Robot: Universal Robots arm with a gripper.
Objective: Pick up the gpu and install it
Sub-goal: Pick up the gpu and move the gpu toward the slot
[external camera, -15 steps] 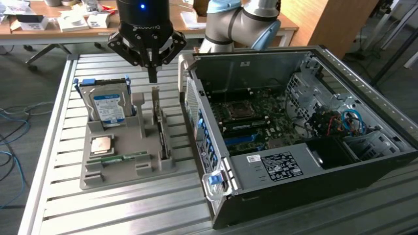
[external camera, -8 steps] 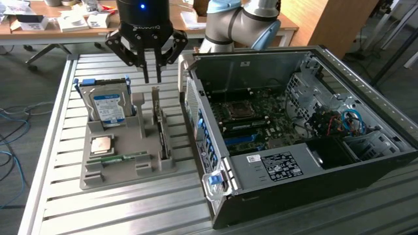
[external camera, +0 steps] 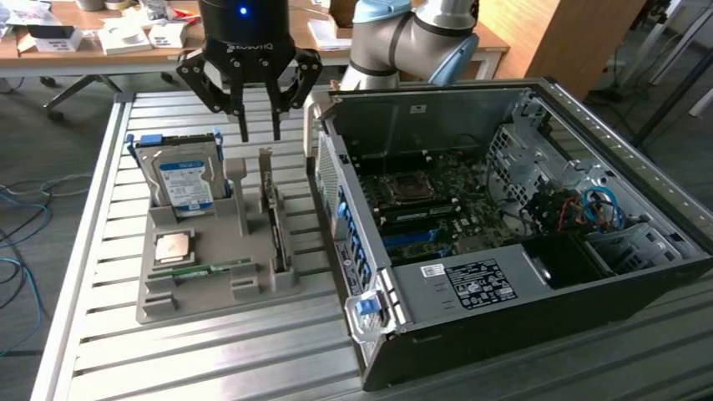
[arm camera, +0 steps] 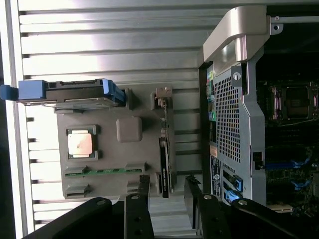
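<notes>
Pick step, approach phase: hand [external camera: 260,132] open, empty, hovering above gpu [external camera: 270,213], which stands on edge in grey tray [external camera: 167,305] slot beside open computer case [external camera: 479,334]; grasp likely needs jaws straddling thin card squarely

Claw [external camera: 260,125] open, empty, pointing straight down

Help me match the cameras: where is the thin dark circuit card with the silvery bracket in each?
Exterior view: gpu card on edge in the grey holder, beside the black computer case.
Wrist view: gpu card in the same slot, at the holder's case-side edge.
Shared landmark: square silvery processor chip.
</notes>
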